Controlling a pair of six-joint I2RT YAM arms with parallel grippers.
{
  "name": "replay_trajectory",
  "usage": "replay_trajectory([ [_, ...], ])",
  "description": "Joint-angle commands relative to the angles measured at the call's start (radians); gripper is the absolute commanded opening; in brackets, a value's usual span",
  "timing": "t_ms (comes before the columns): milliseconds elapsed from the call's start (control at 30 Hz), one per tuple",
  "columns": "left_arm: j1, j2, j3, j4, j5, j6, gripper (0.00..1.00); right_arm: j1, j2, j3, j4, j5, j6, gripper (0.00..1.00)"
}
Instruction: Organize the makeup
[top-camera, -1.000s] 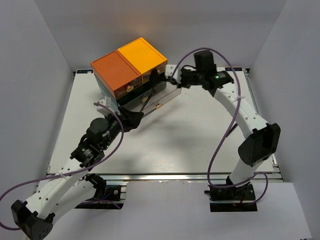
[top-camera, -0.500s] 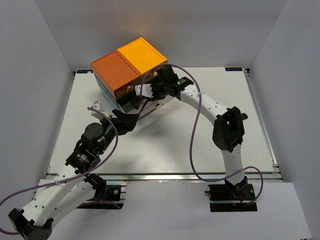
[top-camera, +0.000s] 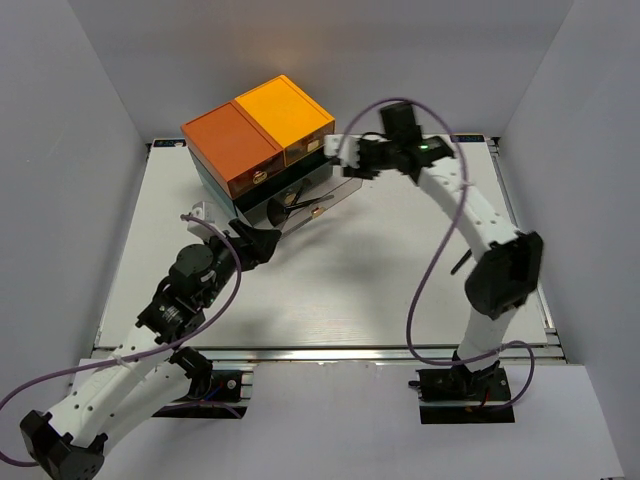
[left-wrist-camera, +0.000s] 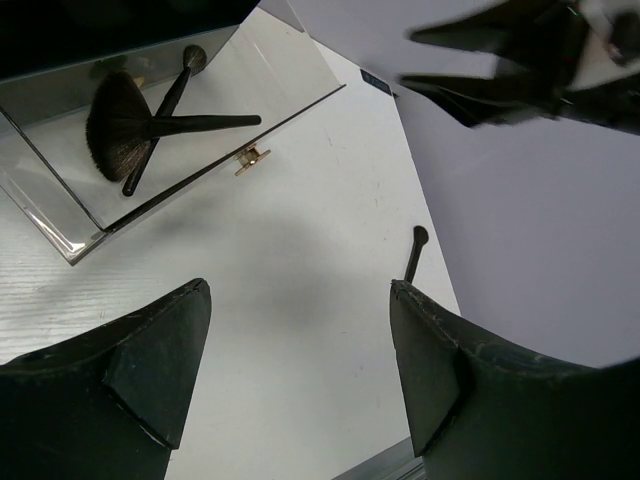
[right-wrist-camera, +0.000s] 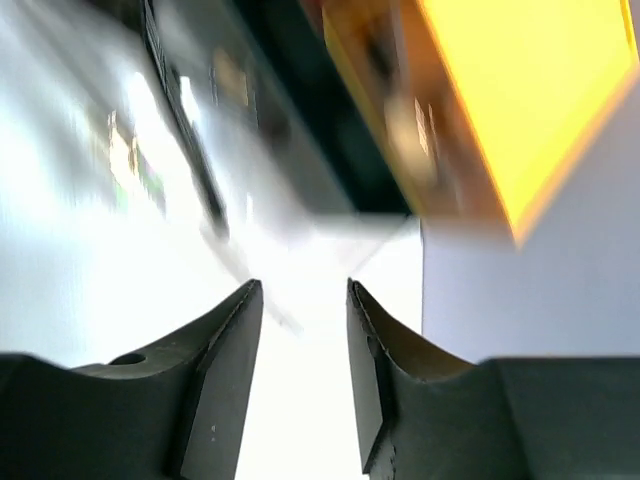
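- Table (top-camera: 400, 290): white and flat, filling the floor of the enclosure. A metal rail (top-camera: 330, 353) runs along its near edge, and both arm bases are bolted just in front of it.
- Walls (top-camera: 80, 120): plain pale grey panels on the left, back and right.
- Drawer box (top-camera: 240, 140): dark green body with two orange top panels. It stands at the back left of the table, turned at an angle.
- Clear drawer (left-wrist-camera: 280, 75): pulled out of the lower part of the box toward the middle of the table. It has a small gold knob (left-wrist-camera: 248, 157) on its front wall.
- Fan brush (left-wrist-camera: 115, 125): black, lying flat inside the clear drawer.
- Thin brush (left-wrist-camera: 185, 75): black handle, also inside the clear drawer, crossed with the fan brush.
- Loose brush (left-wrist-camera: 412, 255): black, lying alone on the bare table right of centre, well apart from the drawer and beside the right arm.
- Left gripper (left-wrist-camera: 300, 340): jaws wide apart with nothing between them. It hovers over the table just in front of the clear drawer.
- Right gripper (right-wrist-camera: 300, 340): jaws parted with only table showing in the gap. It is held at the right-hand corner of the drawer box beside the orange front. Its wrist view is heavily blurred.
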Motion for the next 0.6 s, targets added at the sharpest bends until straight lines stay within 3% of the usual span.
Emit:
replay_trajectory([
  [0,0.000,0.001,-0.016,0.042,0.017,0.004,0.81,-0.176,-0.140,-0.102,-0.249,-0.212,-0.199,0.45],
  [100,0.000,0.017,-0.023,0.067,0.032,0.010,0.81,-0.290,-0.171,-0.215,-0.458,-0.145,-0.398,0.46],
  [200,0.000,0.042,-0.013,0.082,0.052,0.026,0.81,-0.402,-0.180,-0.326,-0.563,-0.050,-0.557,0.50],
  [233,0.000,0.060,-0.007,0.084,0.057,0.035,0.81,-0.458,-0.187,-0.358,-0.559,0.001,-0.602,0.55],
  [267,0.000,0.071,-0.003,0.084,0.067,0.039,0.81,-0.486,-0.194,-0.393,-0.542,0.025,-0.620,0.66],
  [433,0.000,0.106,0.000,0.107,0.083,0.049,0.81,-0.642,-0.213,-0.580,-0.408,0.188,-0.748,0.73],
  [567,0.000,0.114,-0.021,0.137,0.089,0.032,0.81,-0.669,-0.191,-0.654,-0.291,0.265,-0.780,0.74],
])
